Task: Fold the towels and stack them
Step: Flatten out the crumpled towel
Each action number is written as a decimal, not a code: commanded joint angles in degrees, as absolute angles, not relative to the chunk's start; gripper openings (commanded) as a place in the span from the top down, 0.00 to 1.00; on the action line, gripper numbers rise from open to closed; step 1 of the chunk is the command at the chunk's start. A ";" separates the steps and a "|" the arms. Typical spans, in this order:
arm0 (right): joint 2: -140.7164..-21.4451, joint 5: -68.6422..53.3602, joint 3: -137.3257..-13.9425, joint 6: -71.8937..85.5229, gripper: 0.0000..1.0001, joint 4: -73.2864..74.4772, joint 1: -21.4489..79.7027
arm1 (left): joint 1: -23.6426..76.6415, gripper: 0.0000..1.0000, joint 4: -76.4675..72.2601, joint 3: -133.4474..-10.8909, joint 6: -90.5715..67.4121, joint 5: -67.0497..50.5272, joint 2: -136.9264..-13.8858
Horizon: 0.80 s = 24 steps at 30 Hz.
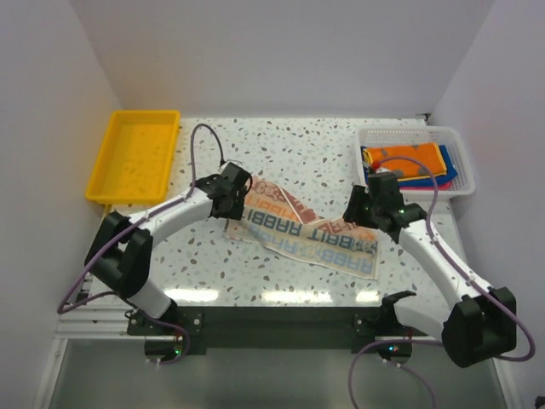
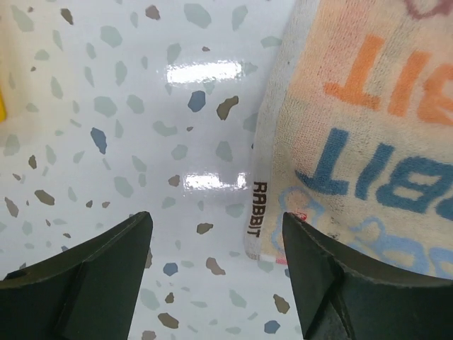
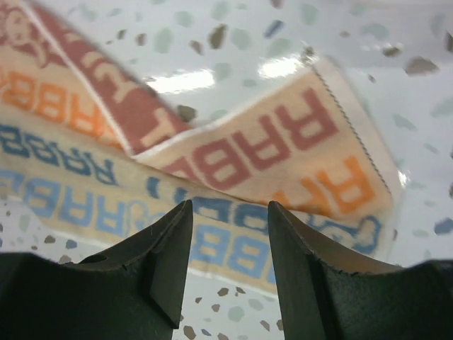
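Note:
The orange-blue printed towel (image 1: 298,228) lies spread on the speckled table, the middle of its far edge folded over. My left gripper (image 1: 241,198) is open and empty over the towel's left edge; the left wrist view shows the towel's corner (image 2: 354,142) beside the right finger of that gripper (image 2: 216,234). My right gripper (image 1: 358,204) is open and empty just above the towel's right part, with the towel (image 3: 248,156) showing past that gripper (image 3: 230,212). The orange towel with the yellow edge (image 1: 407,158), a blue towel (image 1: 449,170) and a sliver of pink lie in the basket.
The white mesh basket (image 1: 409,130) stands at the back right. A yellow plastic tray (image 1: 100,166) stands at the back left. White walls close in the table on three sides.

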State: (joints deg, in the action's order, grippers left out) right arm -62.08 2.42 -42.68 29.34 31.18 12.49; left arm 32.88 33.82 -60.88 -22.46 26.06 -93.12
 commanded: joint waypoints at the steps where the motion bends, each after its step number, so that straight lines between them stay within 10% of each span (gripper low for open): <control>1: -67.29 3.16 -50.42 21.37 0.49 29.18 20.10 | 32.78 0.21 35.07 -62.06 -26.43 27.69 -85.62; 8: -84.53 -1.84 -61.69 12.75 0.56 28.82 27.24 | 32.96 0.41 28.15 -55.29 -34.80 14.78 -85.34; 24: -96.86 5.81 -62.67 17.91 0.54 29.45 24.53 | 33.05 0.49 27.42 -50.36 -37.27 13.88 -94.04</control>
